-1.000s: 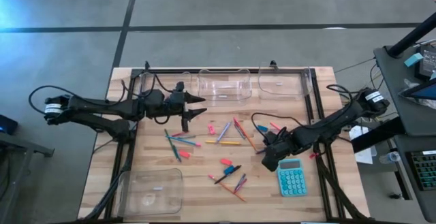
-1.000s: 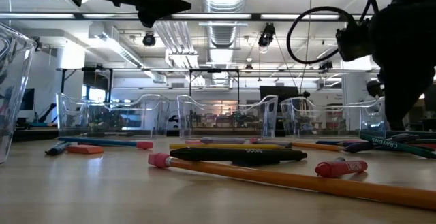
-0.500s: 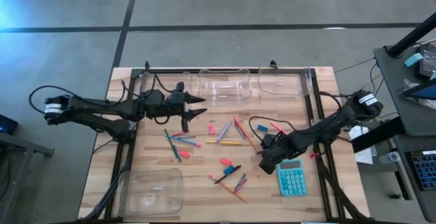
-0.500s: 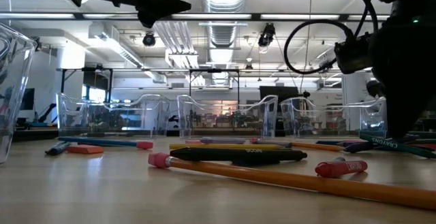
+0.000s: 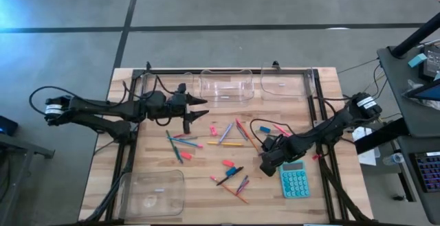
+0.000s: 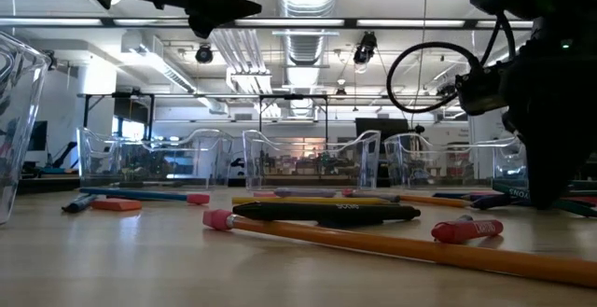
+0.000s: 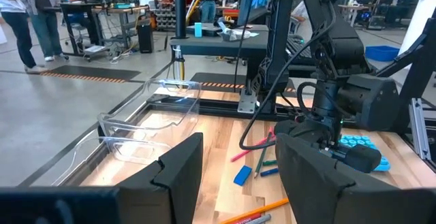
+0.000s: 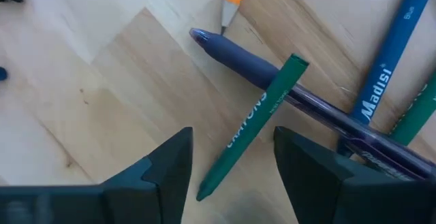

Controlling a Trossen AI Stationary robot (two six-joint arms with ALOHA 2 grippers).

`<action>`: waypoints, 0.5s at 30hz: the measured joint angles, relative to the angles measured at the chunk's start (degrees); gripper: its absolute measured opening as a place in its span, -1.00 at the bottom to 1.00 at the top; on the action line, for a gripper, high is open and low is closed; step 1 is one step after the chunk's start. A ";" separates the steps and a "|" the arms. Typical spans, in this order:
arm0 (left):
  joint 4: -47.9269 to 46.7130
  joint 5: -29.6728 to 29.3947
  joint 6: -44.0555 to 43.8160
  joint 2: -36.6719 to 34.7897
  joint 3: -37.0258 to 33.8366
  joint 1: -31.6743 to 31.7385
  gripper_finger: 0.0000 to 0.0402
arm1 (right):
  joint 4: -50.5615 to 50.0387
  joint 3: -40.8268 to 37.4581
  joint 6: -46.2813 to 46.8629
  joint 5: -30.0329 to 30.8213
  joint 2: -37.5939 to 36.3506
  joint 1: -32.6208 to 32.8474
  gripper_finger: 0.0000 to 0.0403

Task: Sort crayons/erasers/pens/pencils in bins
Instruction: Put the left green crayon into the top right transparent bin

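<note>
The right gripper (image 5: pixel 268 164), low in the centre-right of the high view just beside the teal calculator (image 5: pixel 294 180), has its fingers spread either side of a green crayon (image 8: pixel 253 125) that lies across a dark purple pen (image 8: pixel 286 91); neither finger touches it. The left gripper (image 5: pixel 197 109) hangs in the upper centre-left by the clear bins (image 5: pixel 227 88), fingers apart and holding nothing.

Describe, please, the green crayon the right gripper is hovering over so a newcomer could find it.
Find the teal calculator; the right gripper hangs open beside it. Between its fingers lies the green crayon, crossing a dark purple pen. It is a short green stick with printed lettering.
</note>
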 joint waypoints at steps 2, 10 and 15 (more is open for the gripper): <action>0.01 0.00 0.00 0.00 -0.03 0.00 -0.15 | 0.18 0.00 0.04 0.06 0.37 0.00 -0.16; 0.02 0.00 0.00 0.00 -0.42 0.00 -0.15 | 0.07 -0.02 0.31 -0.08 -0.03 0.00 -0.59; 0.04 0.00 0.00 0.00 -0.57 0.00 -0.15 | 0.07 -0.02 0.32 -0.09 -1.62 0.00 -0.75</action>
